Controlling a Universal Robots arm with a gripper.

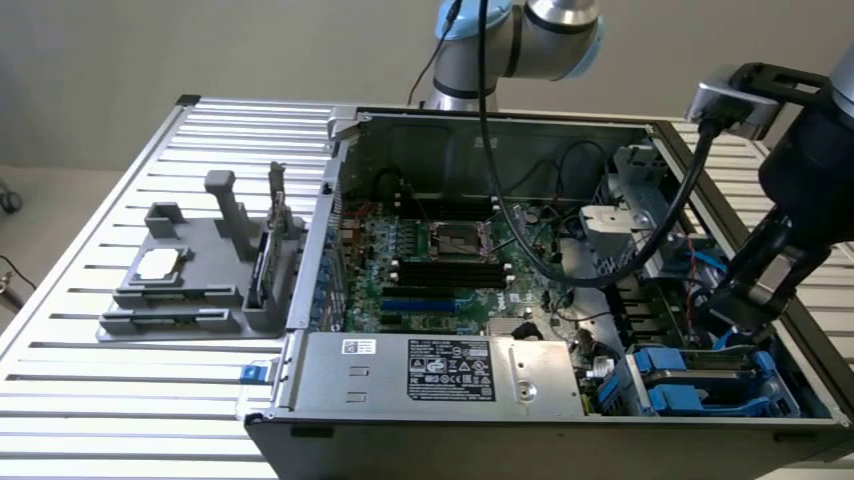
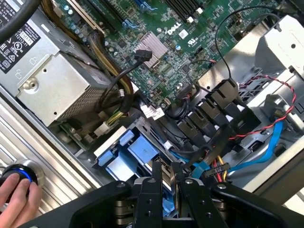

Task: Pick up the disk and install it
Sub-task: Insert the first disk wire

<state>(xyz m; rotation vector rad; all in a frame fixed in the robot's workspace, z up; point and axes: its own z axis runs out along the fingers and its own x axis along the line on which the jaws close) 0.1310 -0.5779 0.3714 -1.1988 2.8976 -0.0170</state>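
Now, low at the drive bay.
Gripper [image 1: 738, 320] clamps the disk [image 2: 167, 197] edge-on between its fingers, just above the blue drive carriers [image 1: 694, 385] inside the open computer case [image 1: 534, 440].

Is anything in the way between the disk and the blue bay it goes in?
Nothing visible is. The gripper holds what looks like the disk edge-on, just over the blue drive bay. The black cable plugs sit beside the bay, not under the disk.

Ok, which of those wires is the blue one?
The flat blue ribbon cable. The thin twisted wire pair near it is red and black, and the thick sleeved cable is black.
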